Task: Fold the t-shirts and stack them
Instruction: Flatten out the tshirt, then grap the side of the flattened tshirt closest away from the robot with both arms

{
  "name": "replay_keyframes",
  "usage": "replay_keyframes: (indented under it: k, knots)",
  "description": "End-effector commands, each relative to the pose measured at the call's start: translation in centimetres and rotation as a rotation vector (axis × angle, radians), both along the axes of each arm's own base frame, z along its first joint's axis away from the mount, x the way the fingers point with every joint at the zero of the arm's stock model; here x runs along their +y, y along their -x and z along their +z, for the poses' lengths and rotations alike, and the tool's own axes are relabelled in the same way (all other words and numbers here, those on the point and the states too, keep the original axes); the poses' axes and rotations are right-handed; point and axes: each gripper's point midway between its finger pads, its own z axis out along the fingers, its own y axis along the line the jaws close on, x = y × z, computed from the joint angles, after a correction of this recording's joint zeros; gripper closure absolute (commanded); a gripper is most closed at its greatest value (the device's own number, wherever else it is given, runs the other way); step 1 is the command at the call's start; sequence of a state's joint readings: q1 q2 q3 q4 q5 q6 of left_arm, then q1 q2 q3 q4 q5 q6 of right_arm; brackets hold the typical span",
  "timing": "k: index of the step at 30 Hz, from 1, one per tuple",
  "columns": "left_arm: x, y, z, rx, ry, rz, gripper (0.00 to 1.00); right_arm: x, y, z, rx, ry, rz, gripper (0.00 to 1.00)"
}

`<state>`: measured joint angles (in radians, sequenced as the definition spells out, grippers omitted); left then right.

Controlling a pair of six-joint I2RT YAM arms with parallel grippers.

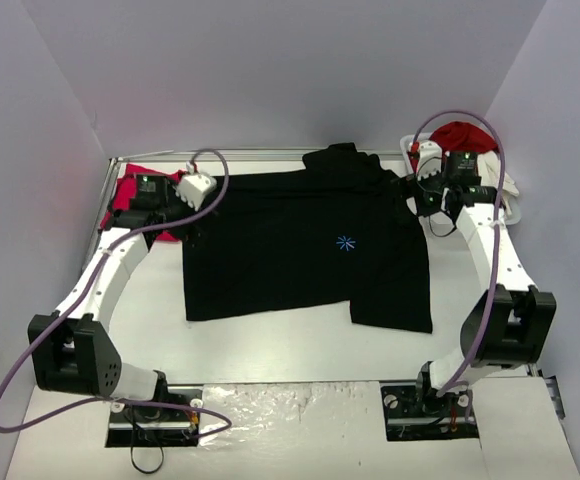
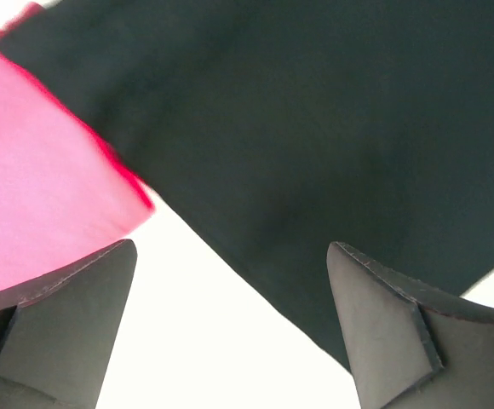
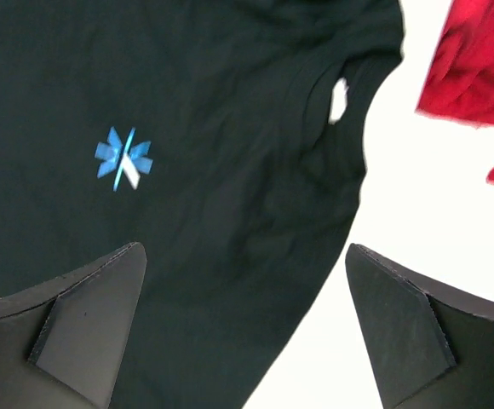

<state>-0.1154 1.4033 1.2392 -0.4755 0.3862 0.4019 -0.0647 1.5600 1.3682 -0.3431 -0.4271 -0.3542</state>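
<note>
Left tool [image 2: 230, 256] and right tool [image 3: 247, 256], each far forward, low, wide-jawed, empty.

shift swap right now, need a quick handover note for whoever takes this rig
Pincers: the left pincer is open and empty over the left edge of the black t-shirt. The right pincer is open and empty over its far right part.
Things: the black t-shirt lies spread on the table, asterisk mark up, bunched at its far edge. A pink-red cloth is at the far left beside it, and a red cloth is in the far right corner.
Done: the pink-red shirt is folded, no stack.
Left: fold each remaining shirt, then stack them all.
</note>
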Motion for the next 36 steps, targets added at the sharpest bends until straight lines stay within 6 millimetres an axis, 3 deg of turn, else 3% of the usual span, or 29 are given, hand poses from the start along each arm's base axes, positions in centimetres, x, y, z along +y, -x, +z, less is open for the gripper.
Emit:
replay_keyframes:
  k: [1, 2, 7, 11, 12, 15, 16, 19, 22, 25, 26, 29, 30, 32, 34, 35, 36]
  knots:
    - [0.1, 4.5, -4.8, 0.129, -0.146, -0.136, 0.05, 0.1, 4.0, -1.6, 0.064, 0.042, 0.077, 0.0]
    - [0.1, 5.9, -6.5, 0.17, -0.161, -0.156, 0.06, 0.1, 5.3, -2.3, 0.082, 0.049, 0.083, 0.0]
    - [0.1, 9.1, -8.5, 0.204, -0.232, -0.218, 0.06, -0.1, 8.6, -5.3, 0.176, 0.094, 0.142, 0.04]
    - [0.2, 9.8, -10.5, 0.261, -0.257, -0.209, 0.0, -0.2, 9.7, -8.7, 0.299, 0.1, 0.174, 0.47]
    - [0.1, 9.3, -10.9, 0.258, -0.251, -0.188, 0.0, -0.1, 9.7, -9.2, 0.317, 0.093, 0.182, 0.69]
    - [0.2, 8.0, -11.8, 0.235, -0.247, -0.14, 0.0, 0.5, 9.2, -11.6, 0.4, 0.065, 0.202, 0.94]
    - [0.2, 7.6, -12.0, 0.231, -0.245, -0.13, 0.0, 0.6, 8.5, -11.5, 0.4, 0.063, 0.202, 0.97]
    - [0.0, 6.3, -12.5, 0.236, -0.236, -0.089, 0.06, 0.6, 7.3, -14.1, 0.48, 0.044, 0.191, 1.0]
    - [0.1, 4.6, -12.7, 0.235, -0.244, -0.051, 0.08, 0.6, 6.4, -15.1, 0.503, 0.042, 0.19, 1.0]
    - [0.3, 3.7, -14.0, 0.265, -0.255, -0.021, 0.17, 0.9, 5.7, -15.5, 0.511, 0.032, 0.192, 1.0]
    - [0.1, 3.3, -14.6, 0.282, -0.254, -0.018, 0.29, 1.0, 5.5, -15.6, 0.514, 0.032, 0.193, 1.0]
    - [-0.2, 2.4, -16.0, 0.323, -0.254, -0.013, 0.5, 1.0, 5.0, -16.4, 0.531, 0.037, 0.194, 1.0]
    - [-0.1, 2.1, -16.3, 0.33, -0.257, -0.006, 0.64, 1.0, 5.0, -17.1, 0.547, 0.037, 0.195, 1.0]
    - [-0.2, 1.8, -17.4, 0.365, -0.266, -0.002, 0.79, 1.0, 4.9, -17.7, 0.559, 0.039, 0.197, 1.0]
    - [-0.3, 0.9, -17.5, 0.371, -0.264, 0.003, 0.97, 1.0, 4.7, -18.6, 0.583, 0.041, 0.198, 1.0]
    - [-0.3, 1.0, -18.7, 0.412, -0.27, -0.002, 0.98, 0.8, 4.6, -18.9, 0.586, 0.049, 0.197, 1.0]
    - [-0.5, 0.2, -18.5, 0.409, -0.264, -0.002, 0.98, 0.8, 4.4, -19.5, 0.6, 0.054, 0.197, 1.0]
